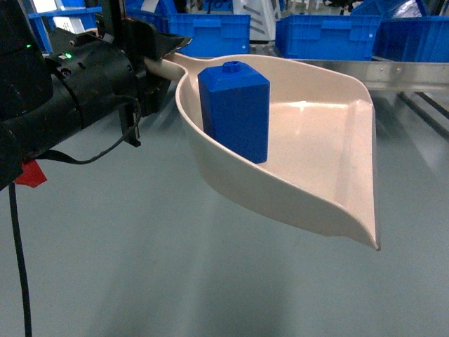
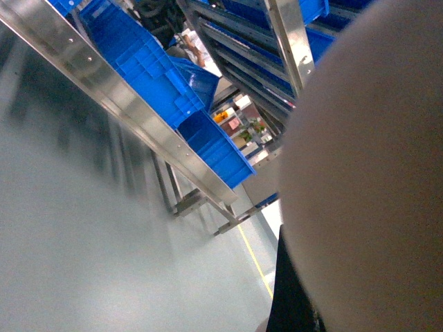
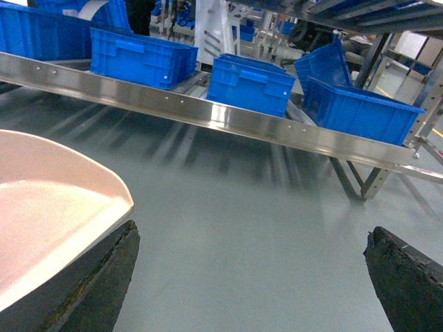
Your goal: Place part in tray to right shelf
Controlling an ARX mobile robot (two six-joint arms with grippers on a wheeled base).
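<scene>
The cream tray (image 1: pixel 309 154) hangs above the grey floor, tilted, with its lip toward the right. The blue part (image 1: pixel 235 112) stands upright inside it, against the near wall. My left gripper (image 1: pixel 160 62) is shut on the tray's handle at the upper left. The tray's underside (image 2: pixel 367 173) fills the right of the left wrist view, beside one dark finger (image 2: pixel 291 304). My right gripper (image 3: pixel 252 277) is open and empty over the floor, with the tray's rim (image 3: pixel 83 187) just left of it. The right shelf's steel front rail (image 1: pixel 403 74) runs behind the tray.
Large blue crates (image 1: pixel 326 35) stand in a row on the rack behind the rail (image 3: pixel 208 111). The rack's legs (image 3: pixel 367 180) meet the floor at the right. A black cable (image 1: pixel 17 246) hangs from the left arm.
</scene>
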